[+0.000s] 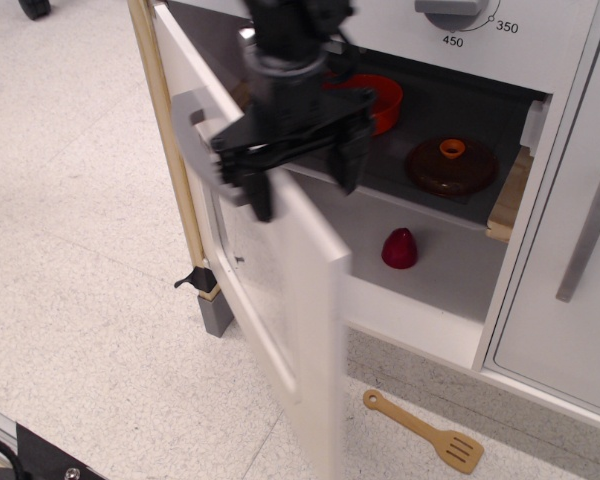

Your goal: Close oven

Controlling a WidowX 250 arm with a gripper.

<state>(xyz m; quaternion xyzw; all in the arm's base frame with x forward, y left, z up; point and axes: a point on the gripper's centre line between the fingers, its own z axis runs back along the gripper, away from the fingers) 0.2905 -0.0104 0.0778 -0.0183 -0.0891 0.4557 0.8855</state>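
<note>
- The oven (420, 250) has its white door (290, 300) partly swung, its blurred free edge the nearest thing in view, directly below the pincer (305, 185).
- On the speckled floor (80, 280), lower right of the pincer and just in front of the oven base, lies a wooden spatula (425, 430).
- The black pincer hangs over the door's top edge with its two fingers spread apart, one on each side of the door panel; whether either finger touches the panel cannot be told.
- The door's grey bar handle (195, 125) shows just left of the pincer.
- Right of the pincer and a little lower, a dark red rounded object (400, 248) sits on the oven's white bottom.
- Right of the pincer, a brown lid with an orange knob (451, 165) rests on the grey shelf (460, 110).
- Just behind the pincer's body, an orange pan (375, 100) stands on that shelf, partly hidden.
- Far right is a plain cabinet door with a grey handle (588, 235).
</note>
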